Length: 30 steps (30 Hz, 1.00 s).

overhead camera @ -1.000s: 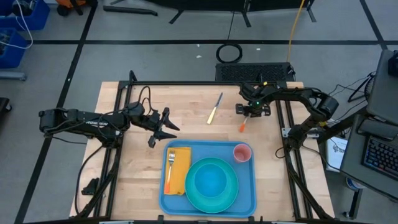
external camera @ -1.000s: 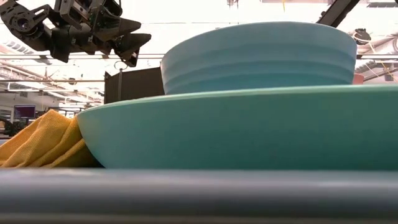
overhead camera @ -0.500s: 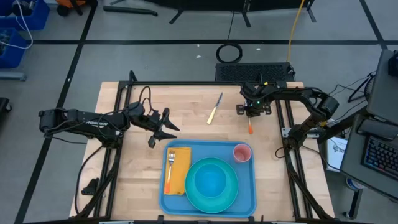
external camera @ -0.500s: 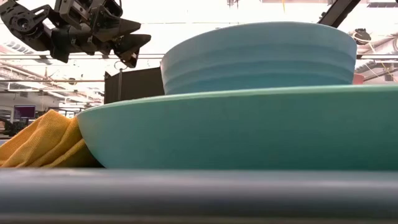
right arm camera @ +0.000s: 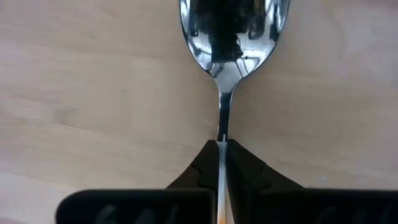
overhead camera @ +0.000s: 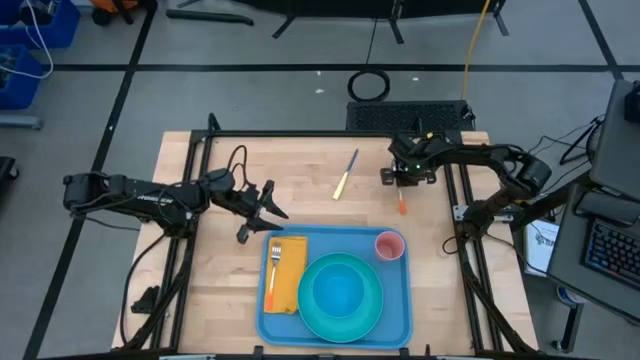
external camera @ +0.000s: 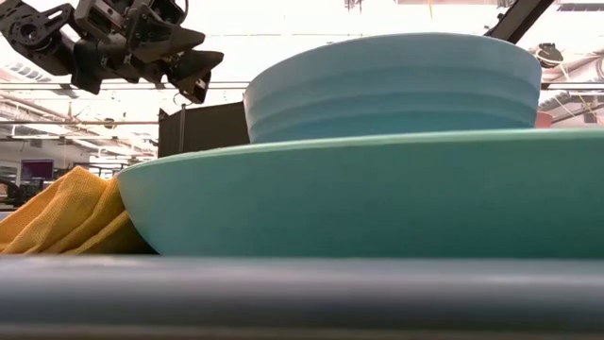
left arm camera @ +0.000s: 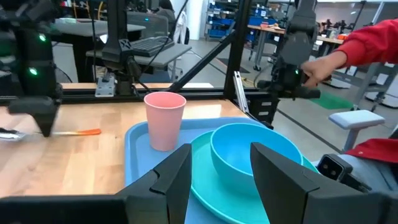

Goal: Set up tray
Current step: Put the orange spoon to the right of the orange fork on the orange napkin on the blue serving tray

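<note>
Wooden table fills the middle of the high view. On it the blue tray holds a yellow napkin with a fork, a turquoise plate with a bowl, and a pink cup. The left gripper hangs just beside the tray's far left corner. The right gripper is well apart from the tray, at a spoon. A knife lies between the arms.

Low view: the left gripper hangs up high beside the bowl.

Left wrist view: its fingers are spread apart, with the bowl and cup just ahead.

Right wrist view: the fingers pinch the spoon by its thin handle.
</note>
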Each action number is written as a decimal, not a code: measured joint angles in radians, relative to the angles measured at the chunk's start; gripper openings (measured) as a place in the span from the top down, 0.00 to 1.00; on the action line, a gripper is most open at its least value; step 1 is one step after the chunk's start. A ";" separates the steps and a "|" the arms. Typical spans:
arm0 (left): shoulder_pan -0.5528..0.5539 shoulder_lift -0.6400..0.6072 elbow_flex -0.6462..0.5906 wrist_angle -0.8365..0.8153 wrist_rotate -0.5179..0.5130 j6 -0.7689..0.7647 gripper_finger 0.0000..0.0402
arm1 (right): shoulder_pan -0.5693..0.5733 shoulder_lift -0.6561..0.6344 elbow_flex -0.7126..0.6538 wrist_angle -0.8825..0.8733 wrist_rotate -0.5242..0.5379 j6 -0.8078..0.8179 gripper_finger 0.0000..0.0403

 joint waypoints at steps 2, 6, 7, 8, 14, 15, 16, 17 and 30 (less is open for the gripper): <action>-0.008 0.000 0.000 -0.002 0.000 0.000 0.59 | -0.006 -0.037 0.003 0.010 -0.001 0.013 1.00; -0.025 0.000 0.000 -0.008 0.000 0.000 0.59 | -0.003 -0.096 0.005 0.007 0.003 0.036 1.00; -0.029 0.000 0.000 -0.008 0.000 0.001 0.59 | -0.001 -0.109 0.005 0.005 0.002 0.044 1.00; -0.032 0.000 0.000 -0.008 0.000 0.003 0.59 | 0.001 -0.120 0.005 0.007 0.002 0.052 1.00; -0.047 0.000 0.000 -0.007 0.000 0.007 0.59 | 0.043 -0.188 0.005 0.040 0.000 0.067 1.00; -0.047 0.000 0.000 -0.006 -0.001 0.008 0.59 | 0.053 -0.202 0.005 0.057 0.003 0.067 1.00; -0.047 0.000 0.000 -0.006 -0.003 0.007 0.59 | 0.064 -0.214 0.006 0.078 0.006 0.068 1.00; -0.048 0.000 0.000 -0.007 -0.008 0.007 0.59 | 0.073 -0.226 0.006 0.102 0.009 0.070 1.00; -0.048 0.000 0.000 -0.009 -0.010 -0.019 0.59 | 0.226 -0.311 0.007 0.409 0.093 0.084 1.00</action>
